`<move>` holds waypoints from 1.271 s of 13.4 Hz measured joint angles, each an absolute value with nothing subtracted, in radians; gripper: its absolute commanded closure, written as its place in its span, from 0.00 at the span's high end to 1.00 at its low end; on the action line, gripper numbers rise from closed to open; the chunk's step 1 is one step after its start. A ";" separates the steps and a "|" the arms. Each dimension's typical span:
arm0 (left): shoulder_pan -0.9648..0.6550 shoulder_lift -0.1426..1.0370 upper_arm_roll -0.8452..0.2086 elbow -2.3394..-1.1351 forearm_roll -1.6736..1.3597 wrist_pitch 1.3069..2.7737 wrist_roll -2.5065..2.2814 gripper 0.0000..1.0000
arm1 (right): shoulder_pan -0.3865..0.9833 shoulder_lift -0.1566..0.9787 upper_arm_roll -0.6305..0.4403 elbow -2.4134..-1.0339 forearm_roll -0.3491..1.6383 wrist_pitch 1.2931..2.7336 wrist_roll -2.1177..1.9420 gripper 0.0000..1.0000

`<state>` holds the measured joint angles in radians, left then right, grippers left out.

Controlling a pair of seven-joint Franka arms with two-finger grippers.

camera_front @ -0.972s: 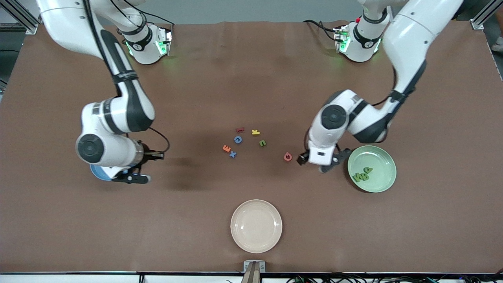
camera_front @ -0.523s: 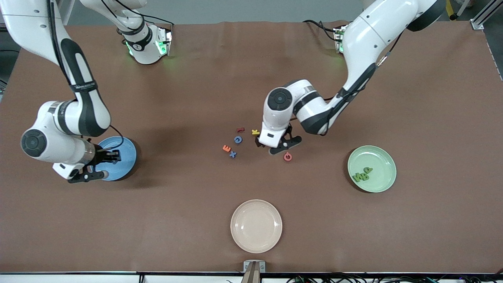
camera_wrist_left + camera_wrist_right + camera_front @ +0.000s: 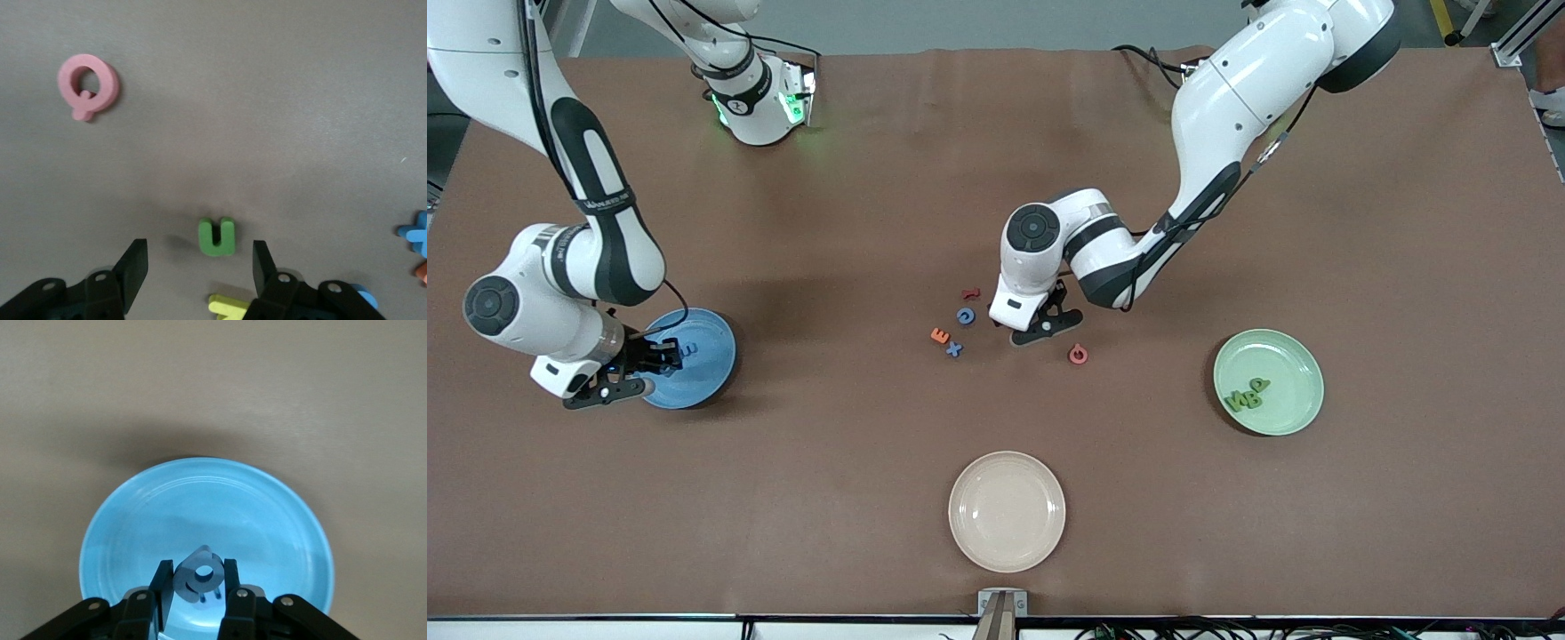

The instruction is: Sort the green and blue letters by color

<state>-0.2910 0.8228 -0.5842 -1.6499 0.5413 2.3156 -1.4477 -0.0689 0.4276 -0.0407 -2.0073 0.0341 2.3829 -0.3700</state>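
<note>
My left gripper (image 3: 1024,327) is open and low over the loose letters in the middle of the table. A green letter U (image 3: 217,237) lies on the table between its fingers, untouched. Two blue letters, a G (image 3: 965,316) and an X (image 3: 954,349), lie beside it toward the right arm's end. Three green letters (image 3: 1247,396) lie in the green plate (image 3: 1294,356). My right gripper (image 3: 674,354) is shut on a blue letter (image 3: 200,577) with a round hole, just over the blue plate (image 3: 200,500).
A yellow letter (image 3: 230,307) lies close to the green U. A pink Q (image 3: 1078,354), an orange E (image 3: 940,335) and a dark red letter (image 3: 970,293) lie around the group. A beige plate (image 3: 1007,511) stands near the front edge.
My left gripper has swung from beside the green plate to over the loose letters. My right arm has drawn back toward its end of the table, uncovering the blue plate, the blue letter still held.
</note>
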 measured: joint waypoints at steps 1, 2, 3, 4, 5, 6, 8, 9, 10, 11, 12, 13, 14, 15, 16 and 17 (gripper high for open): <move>-0.291 0.829 -0.584 -1.648 0.543 2.323 -1.447 0.62 | -0.061 0.428 -0.037 -2.020 0.034 2.394 -0.369 0.16; -0.291 0.833 -0.584 -1.647 0.543 2.327 -1.445 0.58 | -0.051 0.428 -0.035 -2.032 0.034 2.403 -0.367 0.17; -0.291 0.835 -0.583 -1.645 0.544 2.328 -1.441 0.56 | -0.041 0.428 -0.034 -2.040 0.034 2.409 -0.364 0.21; -0.292 0.835 -0.578 -1.644 0.544 2.328 -1.438 0.55 | -0.034 0.429 -0.034 -2.046 0.034 2.414 -0.363 0.41; -0.293 0.835 -0.567 -1.642 0.544 2.328 -1.436 0.54 | -0.029 0.429 -0.034 -2.049 0.034 2.416 -0.363 0.72; -0.294 0.836 -0.558 -1.640 0.544 2.331 -1.433 0.53 | -0.028 0.429 -0.034 -2.051 0.034 2.417 -0.362 0.81; -0.298 0.843 -0.554 -1.632 0.544 2.333 -1.433 0.53 | -0.028 0.429 -0.035 -2.052 0.034 2.417 -0.362 0.82; -0.302 0.846 -0.553 -1.627 0.544 2.333 -1.433 0.53 | -0.028 0.429 -0.035 -2.052 0.034 2.417 -0.361 0.82; -0.305 0.849 -0.553 -1.621 0.544 2.333 -1.433 0.53 | -0.026 0.429 -0.034 -2.052 0.035 2.416 -0.353 0.82; -0.309 0.852 -0.552 -1.616 0.544 2.333 -1.433 0.53 | -0.018 0.428 -0.032 -2.051 0.035 2.414 -0.330 0.82; -0.311 0.854 -0.552 -1.611 0.544 2.333 -1.433 0.53 | 0.001 0.427 -0.031 -2.050 0.035 2.407 -0.289 0.82; -0.314 0.856 -0.551 -1.609 0.544 2.333 -1.433 0.52 | 0.033 0.425 -0.029 -2.047 0.035 2.393 -0.227 0.82; -0.316 0.858 -0.551 -1.608 0.544 2.333 -1.433 0.50 | 0.072 0.423 -0.026 -2.041 0.035 2.369 -0.153 0.82; -0.319 0.862 -0.551 -1.608 0.544 2.333 -1.433 0.47 | 0.120 0.423 -0.023 -2.030 0.035 2.340 -0.063 0.82; -0.324 0.865 -0.549 -1.606 0.545 2.333 -1.434 0.41 | 0.174 0.423 -0.021 -2.016 0.036 2.321 0.035 0.82; -0.325 0.865 -0.546 -1.604 0.545 2.330 -1.434 0.32 | 0.229 0.423 -0.019 -2.002 0.036 2.314 0.135 0.82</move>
